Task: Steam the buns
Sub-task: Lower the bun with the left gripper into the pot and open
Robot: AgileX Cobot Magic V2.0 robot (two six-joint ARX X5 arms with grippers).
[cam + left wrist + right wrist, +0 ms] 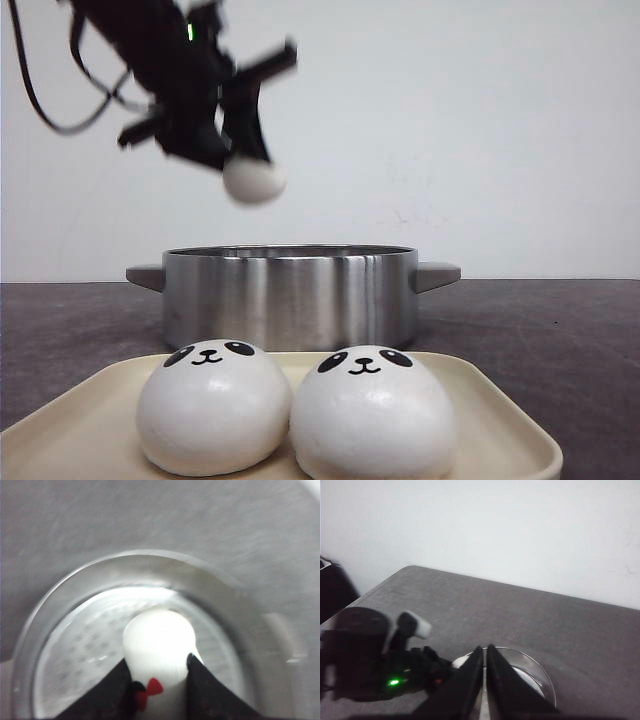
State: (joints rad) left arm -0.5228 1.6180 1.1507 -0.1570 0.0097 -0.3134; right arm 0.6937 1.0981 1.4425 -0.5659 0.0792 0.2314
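A white bun (253, 181) hangs above the steel pot (290, 296), pinched between the left gripper's (159, 667) black fingers (117, 685). Two panda-faced buns (214, 405) sit touching on a cream tray (90, 430) in front of the pot. The desk (560, 330) is dark grey, the wall white. The right gripper's (485, 656) fingers are pressed together, empty.

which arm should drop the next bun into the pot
The left. Its gripper already holds a bun above the pot; the right gripper is shut and empty.
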